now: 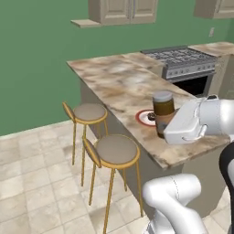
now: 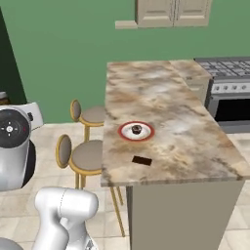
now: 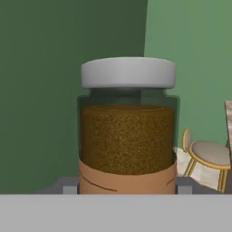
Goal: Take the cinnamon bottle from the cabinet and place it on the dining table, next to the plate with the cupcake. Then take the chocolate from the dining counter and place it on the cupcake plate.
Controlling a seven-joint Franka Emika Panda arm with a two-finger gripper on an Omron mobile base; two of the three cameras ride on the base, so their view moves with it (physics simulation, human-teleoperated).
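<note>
The hand (image 3: 127, 190) grips the upright bottle (image 1: 163, 114), held above the surface (image 2: 195, 136). The plate (image 2: 136, 131) carries 1 cupcake (image 2: 136, 129); the chocolate (image 2: 141, 160) lies at its 6 o'clock.

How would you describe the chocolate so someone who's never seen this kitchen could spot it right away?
Find the long marble dining counter that juts out from the green wall, with two round stools along its side. Near its front end sits a red-rimmed plate holding a cupcake. The chocolate lies just in front of that plate: a small, flat, dark brown rectangle, bare on the marble.
</note>
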